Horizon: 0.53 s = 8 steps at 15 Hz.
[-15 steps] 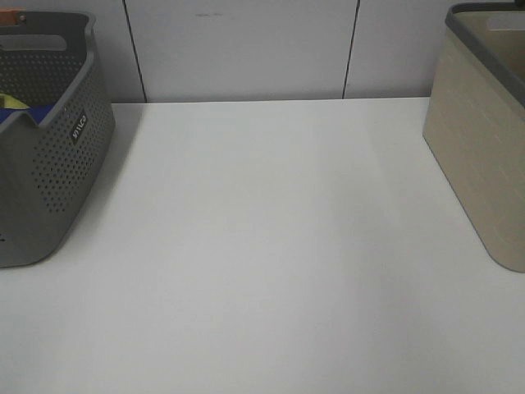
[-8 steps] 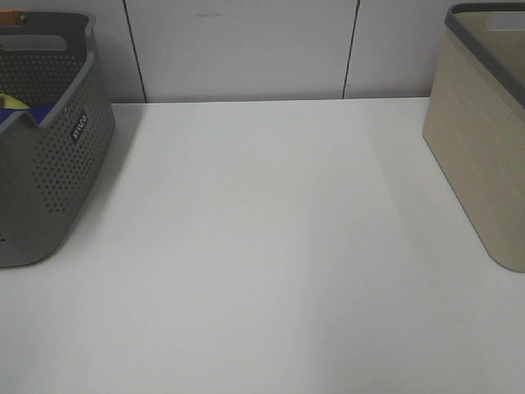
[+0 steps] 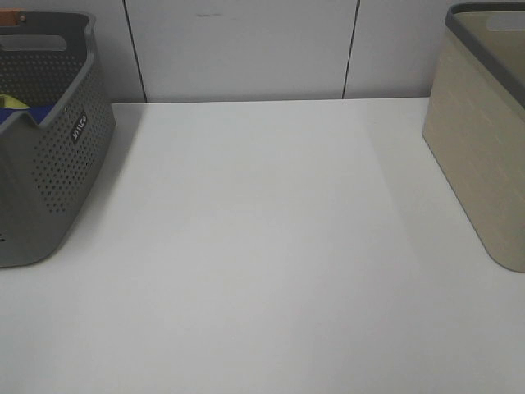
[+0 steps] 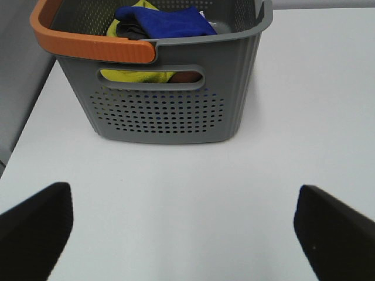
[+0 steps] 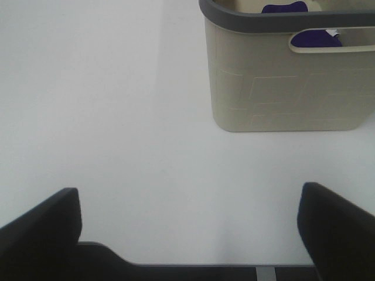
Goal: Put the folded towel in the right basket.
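The folded towel (image 5: 284,8), deep purple, lies inside the right basket (image 5: 281,88). It shows over the dark grey rim and through the handle cut-out, with a white tag at its edge. The basket also stands at the right edge of the exterior high view (image 3: 484,139), where the towel is hidden. My right gripper (image 5: 187,228) is open and empty, well above the table, a good way short of the basket. My left gripper (image 4: 184,234) is open and empty, facing the grey basket. Neither gripper shows in the exterior high view.
A grey perforated basket (image 3: 49,148) with an orange handle stands at the left; in the left wrist view it (image 4: 170,99) holds a blue cloth (image 4: 164,20) and a yellow cloth (image 4: 143,75). The white table (image 3: 262,246) runs between the baskets, with a wall behind.
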### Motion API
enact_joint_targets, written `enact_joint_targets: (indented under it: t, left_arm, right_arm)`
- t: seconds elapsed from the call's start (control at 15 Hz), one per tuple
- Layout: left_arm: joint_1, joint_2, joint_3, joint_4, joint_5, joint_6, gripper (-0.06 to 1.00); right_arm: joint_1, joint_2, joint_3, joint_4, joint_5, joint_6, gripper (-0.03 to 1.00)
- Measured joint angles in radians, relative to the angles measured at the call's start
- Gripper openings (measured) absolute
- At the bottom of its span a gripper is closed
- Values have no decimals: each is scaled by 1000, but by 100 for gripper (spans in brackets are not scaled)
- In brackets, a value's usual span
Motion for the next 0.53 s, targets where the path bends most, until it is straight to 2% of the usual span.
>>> enact_joint_targets:
  t: [0.13,0.4,0.53]
  left_arm:
    - [0,0,0,0,0,0,99]
    - [0,0,0,0,0,0,99]
    - [0,0,0,0,0,0,99]
  right_arm:
    - [0,-78,44,0,18,0,96]
    - [0,-87,105,0,19,8,96]
    - [0,-87,126,0,-24,25,96]
